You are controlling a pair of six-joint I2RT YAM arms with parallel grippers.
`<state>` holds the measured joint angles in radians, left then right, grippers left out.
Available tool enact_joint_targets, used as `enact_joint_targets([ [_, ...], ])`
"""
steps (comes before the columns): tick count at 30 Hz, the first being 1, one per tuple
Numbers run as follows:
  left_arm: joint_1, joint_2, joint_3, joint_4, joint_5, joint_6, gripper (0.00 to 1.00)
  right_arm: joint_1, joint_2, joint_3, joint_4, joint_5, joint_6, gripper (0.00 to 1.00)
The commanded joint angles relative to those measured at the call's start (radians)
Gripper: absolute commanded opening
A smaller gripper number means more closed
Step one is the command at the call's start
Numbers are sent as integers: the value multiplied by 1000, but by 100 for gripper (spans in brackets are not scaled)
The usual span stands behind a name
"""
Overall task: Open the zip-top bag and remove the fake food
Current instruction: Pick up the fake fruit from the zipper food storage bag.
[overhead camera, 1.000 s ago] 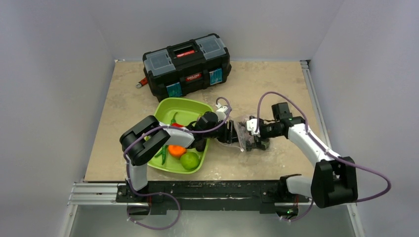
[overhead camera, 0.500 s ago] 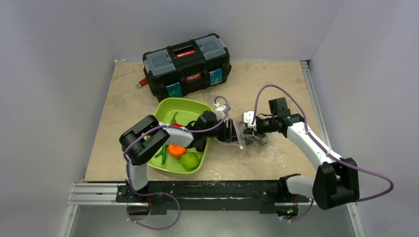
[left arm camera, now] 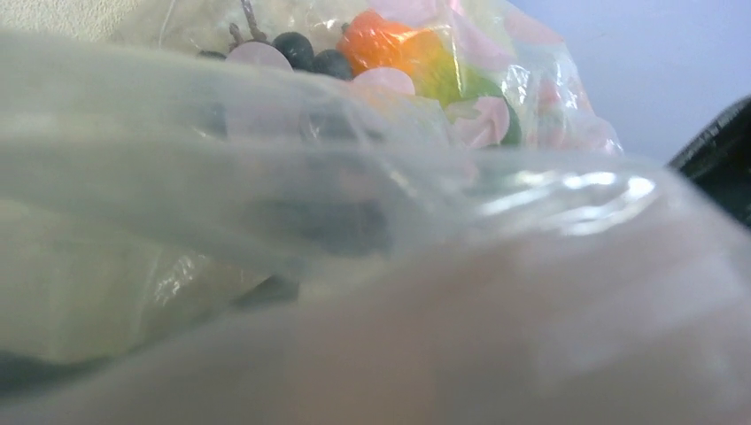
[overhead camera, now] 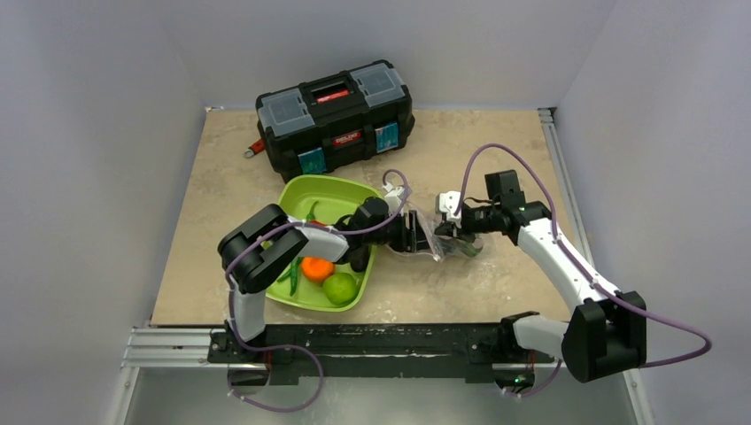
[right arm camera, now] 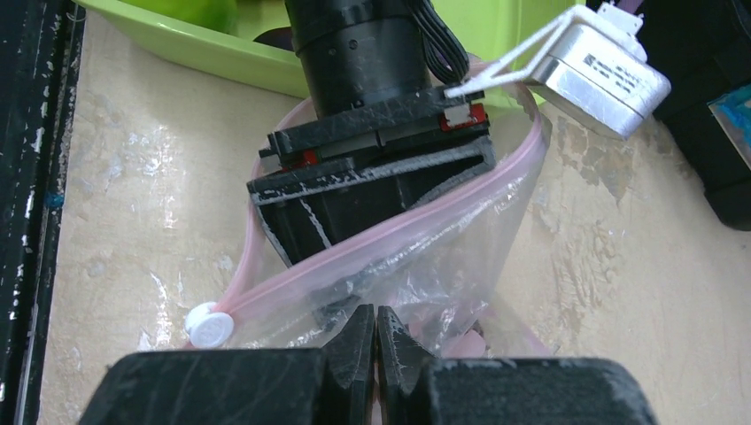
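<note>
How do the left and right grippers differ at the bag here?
The left gripper is inside the bag, at its mouth, its jaws unclear, the zip strip looped around it; the right gripper is outside, jaws shut at the bag's wall. The left gripper is on the tray side, the right gripper on the opposite side. Both are at the bag, facing each other.

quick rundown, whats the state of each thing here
zip-top bag, mouth open around left gripper
left gripper, inside the bag mouth, jaws unclear
right gripper, shut on bag film
green tray, partly filled
fake food, some in bag, some in tray
toolbox, lid closed
</note>
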<state>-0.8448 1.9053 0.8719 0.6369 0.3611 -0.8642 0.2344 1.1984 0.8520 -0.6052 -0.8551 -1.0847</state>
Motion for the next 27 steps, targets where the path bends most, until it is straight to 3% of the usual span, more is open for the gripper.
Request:
enact_joint_targets([
  [1,-6,43,102,-88,8,-56,53,3,-4,-2,-6,-36,-10,0],
  [5,-22,79,222,-295,-31,-59,51,2,-6,-2,-52,-33,-54,2],
  [7,-26,95,242,-323,-43,-67,50,3,-10,-6,-57,-21,-58,6],
  [10,-27,102,246,-307,-50,-86,44,2,-13,-9,-64,-5,-58,12],
  [14,-25,101,247,-303,-60,-81,35,-2,-24,45,-90,25,-22,33],
  [17,-22,102,243,-299,-62,-73,28,-37,-29,105,-153,48,-13,38],
  [22,-14,85,192,-183,-47,-96,28,-46,-14,80,-287,130,-138,53],
  [24,-11,76,176,-148,-39,-103,28,-37,-14,38,-257,149,-140,57],
  [27,-6,65,150,-97,-25,-111,29,-36,-9,-4,-138,210,-70,56],
])
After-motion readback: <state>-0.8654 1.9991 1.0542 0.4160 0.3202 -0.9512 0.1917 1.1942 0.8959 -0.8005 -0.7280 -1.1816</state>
